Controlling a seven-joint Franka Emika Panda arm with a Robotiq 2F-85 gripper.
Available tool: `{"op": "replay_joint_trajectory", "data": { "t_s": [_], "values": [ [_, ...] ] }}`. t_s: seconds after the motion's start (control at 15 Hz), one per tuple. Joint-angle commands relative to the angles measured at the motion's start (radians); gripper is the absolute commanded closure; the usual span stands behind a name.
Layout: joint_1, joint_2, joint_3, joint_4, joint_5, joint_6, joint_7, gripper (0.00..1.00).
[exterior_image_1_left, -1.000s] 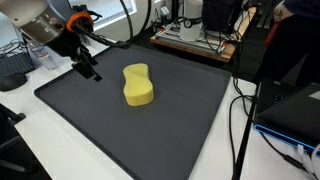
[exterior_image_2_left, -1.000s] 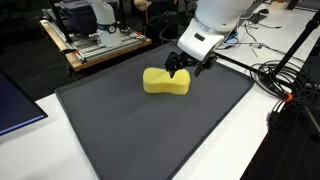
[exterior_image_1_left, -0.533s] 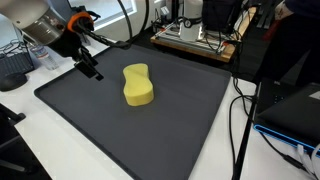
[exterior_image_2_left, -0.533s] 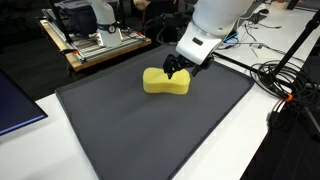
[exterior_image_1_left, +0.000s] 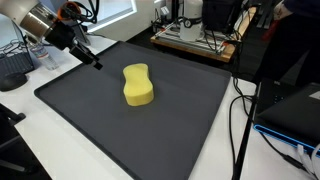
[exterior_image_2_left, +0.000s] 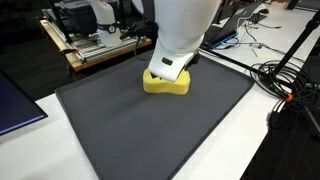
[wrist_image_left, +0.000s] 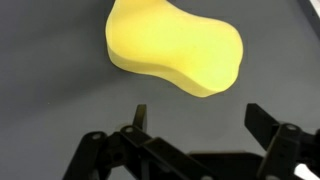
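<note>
Hovering empty with jaws spread wide, the pincer (exterior_image_1_left: 94, 61) is above the dark mat's (exterior_image_1_left: 150, 140) left edge in an exterior view. Rightward and apart from it, the yellow sponge (exterior_image_1_left: 138, 85) lies mid-mat, its long axis running finger to finger in the wrist view.

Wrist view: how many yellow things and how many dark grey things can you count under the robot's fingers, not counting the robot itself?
Yellow: 1, the sponge
Dark grey: 1, the mat that the sponge lies on
Total: 2
</note>
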Motion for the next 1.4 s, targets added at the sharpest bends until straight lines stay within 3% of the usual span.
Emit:
{"op": "replay_joint_trajectory", "data": {
  "t_s": [0.0,0.33,0.6,0.93,1.33],
  "values": [
    [-0.073,0.07,0.061,0.083,0.077,-0.019,-0.118,0.0],
    [-0.147,0.074,0.081,0.044,0.065,-0.014,-0.354,0.0],
    [-0.199,0.042,0.073,-0.018,0.065,-0.023,-0.447,0.0],
    [-0.244,-0.033,0.062,-0.123,0.065,-0.049,-0.437,0.0],
    [-0.302,-0.192,0.061,-0.374,0.089,0.018,-0.42,0.0]
  ]
}}
